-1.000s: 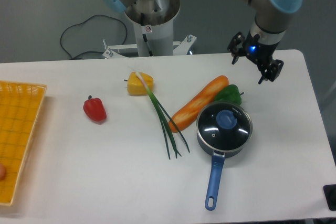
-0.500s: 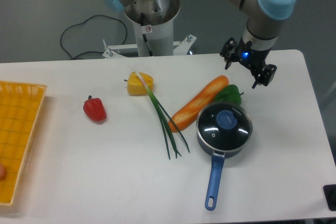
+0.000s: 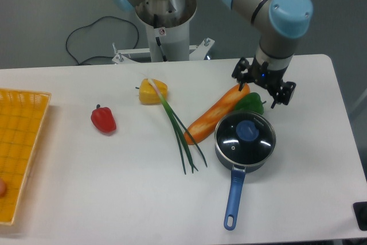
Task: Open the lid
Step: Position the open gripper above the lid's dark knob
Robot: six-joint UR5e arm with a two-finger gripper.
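The lid point(image 3: 245, 137), clear glass with a thin metal rim and a blue centre knob point(image 3: 248, 131), rests on the dark saucepan point(image 3: 221, 151), whose long blue handle points toward the table's front. My gripper point(image 3: 262, 90) hangs open behind the pan, above the green pepper point(image 3: 250, 102) and the far end of the baguette point(image 3: 215, 115). Its fingers are spread wide and hold nothing. It is apart from the lid.
Spring onions point(image 3: 180, 133) lie left of the baguette. A yellow pepper point(image 3: 153, 91) and a red pepper point(image 3: 103, 119) sit further left. An orange basket point(image 3: 20, 142) stands at the left edge. The robot base point(image 3: 167, 21) is at the back.
The gripper has moved left and toward the front, from the back right of the table to just behind the saucepan. The lid and pan have not moved.
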